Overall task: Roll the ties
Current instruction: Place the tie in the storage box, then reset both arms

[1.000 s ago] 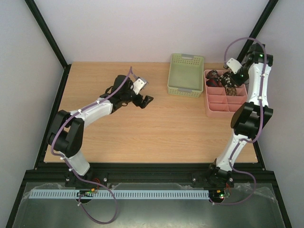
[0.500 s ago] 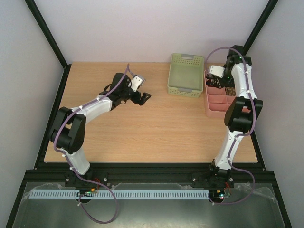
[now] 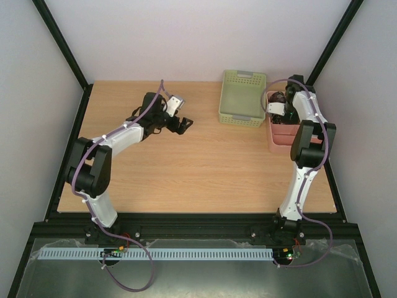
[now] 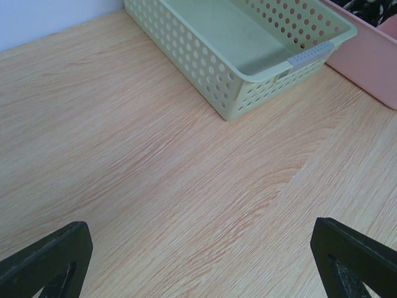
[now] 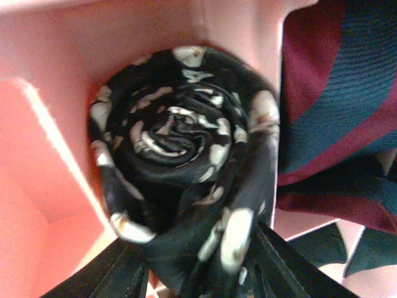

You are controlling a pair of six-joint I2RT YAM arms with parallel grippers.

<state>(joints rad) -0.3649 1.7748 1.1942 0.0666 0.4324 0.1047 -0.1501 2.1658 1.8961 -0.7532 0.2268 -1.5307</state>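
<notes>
A black tie (image 5: 180, 167) with pale blotches is wound into a tight spiral with its coiled face showing. It sits in one compartment of the pink box (image 5: 49, 136), pressed against the divider. Just across that divider, in the neighbouring compartment, lies a dark red tie (image 5: 310, 49) with blue-green diagonal stripes.

the striped tie (image 5: 335, 81) is cut off at right.

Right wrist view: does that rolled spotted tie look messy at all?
Slightly. The black spotted tie is coiled in its pink compartment, but its outer wrap sags loose toward the right gripper. Nothing looks spilled or torn.
</notes>
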